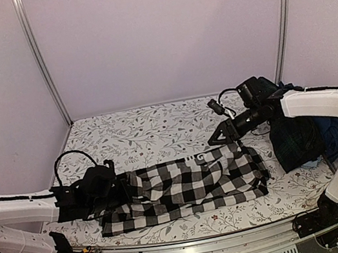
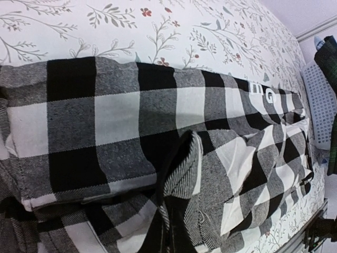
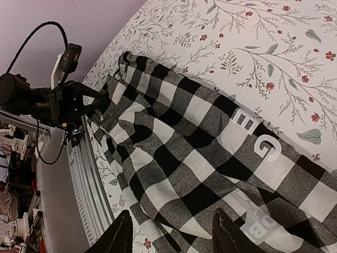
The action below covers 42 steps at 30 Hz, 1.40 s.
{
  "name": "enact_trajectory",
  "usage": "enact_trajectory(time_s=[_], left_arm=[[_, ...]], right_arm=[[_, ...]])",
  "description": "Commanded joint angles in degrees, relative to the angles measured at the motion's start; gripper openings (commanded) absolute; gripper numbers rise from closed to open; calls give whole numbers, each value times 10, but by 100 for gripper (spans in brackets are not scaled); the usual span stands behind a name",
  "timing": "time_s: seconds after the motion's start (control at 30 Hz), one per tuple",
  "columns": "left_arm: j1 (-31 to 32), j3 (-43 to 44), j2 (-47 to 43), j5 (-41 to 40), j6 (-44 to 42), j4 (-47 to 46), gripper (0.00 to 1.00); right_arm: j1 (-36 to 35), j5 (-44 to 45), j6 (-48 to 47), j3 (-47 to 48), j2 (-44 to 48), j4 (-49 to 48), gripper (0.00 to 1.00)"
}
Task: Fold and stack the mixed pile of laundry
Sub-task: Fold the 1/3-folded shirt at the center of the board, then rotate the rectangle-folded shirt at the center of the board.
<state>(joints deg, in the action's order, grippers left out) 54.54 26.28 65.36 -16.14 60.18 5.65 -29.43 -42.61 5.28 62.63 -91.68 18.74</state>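
Currently the black-and-white checked shirt (image 1: 186,187) is lying lengthwise across the front of the floral table covering (image 1: 143,128). Its near hem is running close to the front rail (image 1: 198,252), and bare covering is showing behind it up to the back wall. The laundry pile (image 1: 299,139) is sitting at the right edge, under the right arm.

Left gripper (image 1: 120,189) is sitting at the shirt's left end, jaws pressed together, seemingly pinching the cloth — contact mostly hidden. Right gripper (image 1: 218,137) is hovering over the right end with its fingers (image 3: 120,234) standing apart, gripping nothing.

Shirt is looking rumpled — white lettering (image 3: 258,139) is showing.
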Motion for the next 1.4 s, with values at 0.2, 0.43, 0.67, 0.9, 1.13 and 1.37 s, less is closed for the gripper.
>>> enact_trajectory(time_s=[0.2,0.43,0.67,0.9,1.13,1.37], left_arm=[[-88,87,85,64,-94,142,48],[-88,198,75,80,-194,138,66],[-99,333,231,123,-276,164,67],[-169,330,234,157,-261,148,70],[-245,269,155,190,-272,156,70],[-247,283,147,180,-310,237,68]], right_arm=[[-29,44,-20,-7,-25,76,49],[-32,70,11,-7,-16,108,47],[-32,108,79,-15,-113,97,46],[-30,181,88,25,-209,109,46],[-20,288,49,214,-345,166,43],[-21,359,3,669,-551,277,42]])
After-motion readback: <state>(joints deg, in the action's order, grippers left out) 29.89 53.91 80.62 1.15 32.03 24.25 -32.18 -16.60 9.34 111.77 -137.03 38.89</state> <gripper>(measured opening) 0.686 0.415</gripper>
